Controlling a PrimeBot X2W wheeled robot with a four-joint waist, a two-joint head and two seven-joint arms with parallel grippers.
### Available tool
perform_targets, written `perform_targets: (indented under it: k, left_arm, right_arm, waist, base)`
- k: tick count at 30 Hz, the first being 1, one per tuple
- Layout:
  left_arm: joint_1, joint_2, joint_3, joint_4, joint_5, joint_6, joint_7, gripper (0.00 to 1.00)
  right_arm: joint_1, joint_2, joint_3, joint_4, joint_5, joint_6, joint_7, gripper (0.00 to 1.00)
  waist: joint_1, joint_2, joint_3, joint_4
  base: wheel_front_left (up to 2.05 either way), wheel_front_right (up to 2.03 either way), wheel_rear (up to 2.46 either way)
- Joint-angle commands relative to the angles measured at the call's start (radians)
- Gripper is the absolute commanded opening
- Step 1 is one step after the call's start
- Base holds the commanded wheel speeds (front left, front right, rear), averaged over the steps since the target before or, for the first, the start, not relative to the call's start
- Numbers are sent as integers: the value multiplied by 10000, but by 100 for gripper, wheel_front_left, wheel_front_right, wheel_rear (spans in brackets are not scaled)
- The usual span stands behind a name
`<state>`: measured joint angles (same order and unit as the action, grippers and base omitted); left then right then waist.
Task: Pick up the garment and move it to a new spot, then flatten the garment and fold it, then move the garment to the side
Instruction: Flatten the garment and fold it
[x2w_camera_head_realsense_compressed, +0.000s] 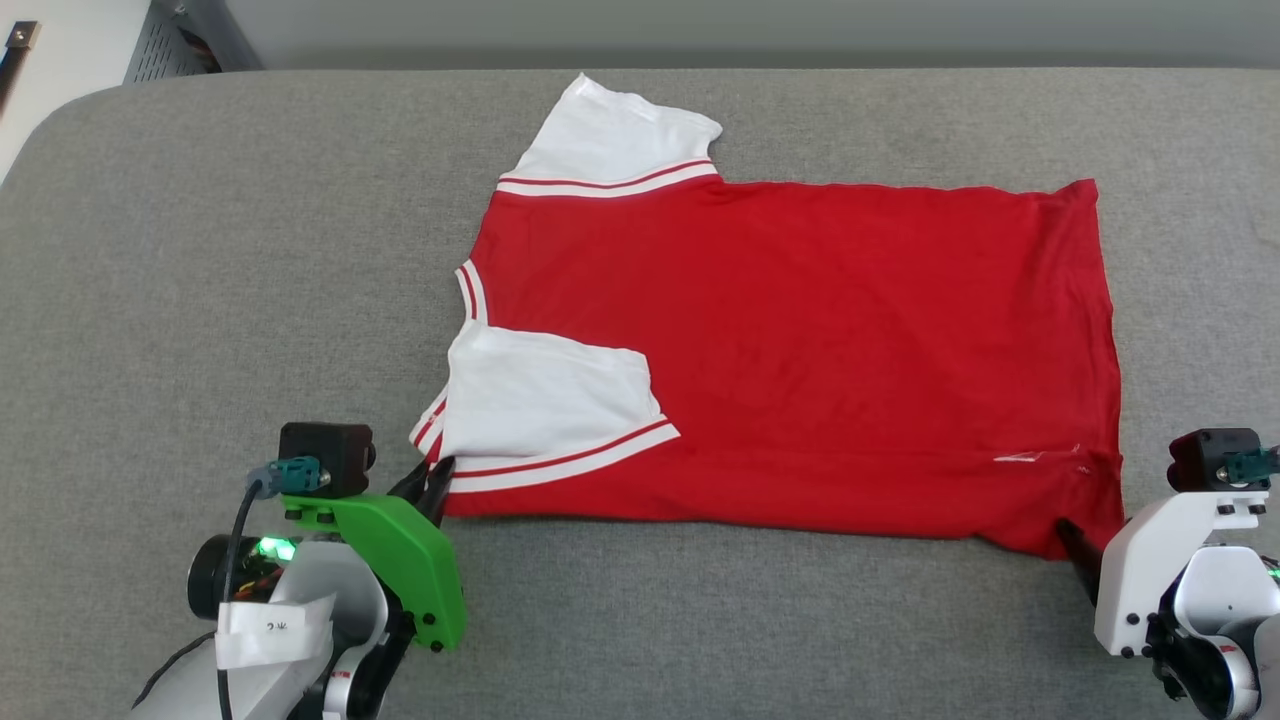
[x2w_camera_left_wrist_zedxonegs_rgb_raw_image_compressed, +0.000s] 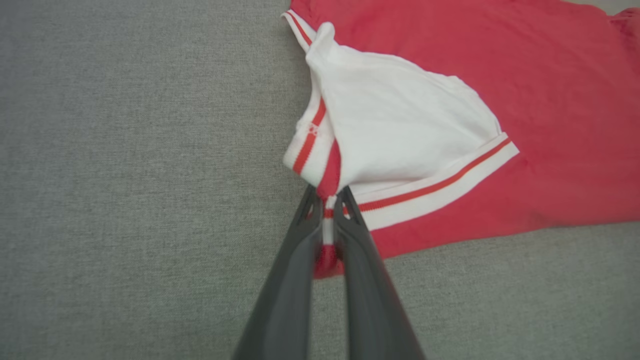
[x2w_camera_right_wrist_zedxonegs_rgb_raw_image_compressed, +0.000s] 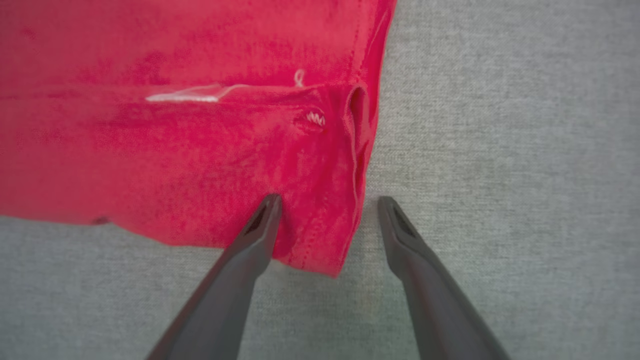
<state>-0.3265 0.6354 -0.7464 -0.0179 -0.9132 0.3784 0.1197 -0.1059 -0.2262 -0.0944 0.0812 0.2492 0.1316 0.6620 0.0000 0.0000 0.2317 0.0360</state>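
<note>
Grey woven-fabric surface (x2w_camera_head_realsense_compressed: 230, 250), rounded corner at far left, pale wall (x2w_camera_head_realsense_compressed: 700, 30) behind. Red jersey-style T-shirt w/ short white sleeves and red-and-white striped trim (x2w_camera_head_realsense_compressed: 800, 330) lies flat across the middle-right of it, sideways to the robot: neck end toward robot's left, hem toward its right. Plain red face up. Far sleeve (x2w_camera_head_realsense_compressed: 610, 130) sticks out away from the robot. Near sleeve (x2w_camera_head_realsense_compressed: 545, 390) is folded in over the body, trim band slanting across the red. Near long edge looks turned in too, w/ a faint crease parallel to it; that's my read, not certain. Small white thread mark (x2w_camera_head_realsense_compressed: 1020, 458) by the near hem corner.

Handling: thin knit, light, v. soft, no stiffness. Will sag and drape betw. two grip pts, and layers can slide on each other. Not fragile, prob. not slippery on this cloth top. Best holds = the two near corners, pinching all layers so the edge lifts straight.

Left gripper (x2w_camera_left_wrist_zedxonegs_rgb_raw_image_compressed: 327, 197): dark fingers closed tight on the near shoulder corner, red cloth and striped trim bunched betw. them. Right gripper (x2w_camera_right_wrist_zedxonegs_rgb_raw_image_compressed: 327, 202): fingers spread wide, straddling the near hem corner, one tip on the red cloth, other on bare grey just beside the hem. Nothing gripped on that side yet. It prob. needs to close before any lift, else the shirt skews.
</note>
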Motion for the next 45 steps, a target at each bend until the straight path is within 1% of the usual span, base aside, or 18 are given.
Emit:
perform_targets:
  k: [1, 2, 3, 4, 5, 10, 18, 22, 27, 33, 37, 41, 45]
  left_arm:
    - [-151, 81, 1, -53, 77, 47, -47, 0]
    - [-150, 79, -10, -70, 88, 43, -56, 0]
    - [-150, 103, -64, -82, 120, 6, -45, 0]
    - [-150, 112, -72, -69, 124, -9, -47, 0]
    - [-150, 121, -73, -40, 121, -32, -58, 0]
    - [-126, 167, -130, 262, 116, -141, -57, 0]
    - [159, 101, -380, 852, -53, -439, 35, 0]
    - [470, 131, -587, 1034, -125, -533, 147, 0]
    - [1042, 177, -802, 1022, -230, -524, 149, 0]
    - [1607, 189, -1018, 717, -319, -411, 166, 0]
    - [1769, 134, -1097, 681, -395, -396, 202, 0]
    - [1732, 18, -1090, 852, -468, -439, 198, 0]
    - [1598, -126, -1147, 1164, -488, -588, 225, 0]
  right_arm:
    - [-157, 64, 40, 185, -88, -9, 38, 100]
    - [-168, 69, 57, 288, -108, -9, 61, 100]
    - [-211, 55, 99, 625, -107, -9, 104, 56]
    - [-223, 48, 102, 694, -95, -9, 95, 39]
    - [-241, 26, 115, 760, -73, -9, 66, 0]
    - [-346, -208, 121, 918, -1, -9, -21, 0]
    - [-216, -955, 371, 776, 410, -9, 202, 0]
    - [116, -1320, 534, 420, 888, -9, 539, 0]
    - [846, -1573, 396, -241, 1352, -9, 1011, 0]
    - [1898, -1425, -26, -1180, 1593, -9, 1622, 0]
    - [2344, -1148, -193, -1640, 1516, -9, 1632, 0]
    - [2425, -913, -109, -1662, 1242, -9, 1338, 0]
    - [2271, -762, 31, -1440, 1115, -9, 1081, 0]
  waist:
    - [0, 0, 109, 67]
    - [0, 0, 134, 74]
    - [0, 0, 219, 87]
    - [0, 0, 235, 89]
    - [0, 0, 247, 88]
    - [0, 0, 143, 23]
    - [0, 0, -549, -57]
    - [0, 0, -981, -52]
    - [0, 0, -1459, -33]
    - [0, 0, -1669, 43]
    - [0, 0, -1575, 46]
    - [0, 0, -1382, 8]
    - [0, 0, -1128, -62]
  base:
    - [0, 0, 0]
    - [0, 0, 0]
    - [0, 0, 0]
    - [0, 0, 0]
    - [0, 0, 0]
    - [0, 0, 0]
    - [0, 0, 0]
    - [0, 0, 0]
    - [0, 0, 0]
    - [0, 0, 0]
    - [0, 0, 0]
    - [0, 0, 0]
    - [0, 0, 0]
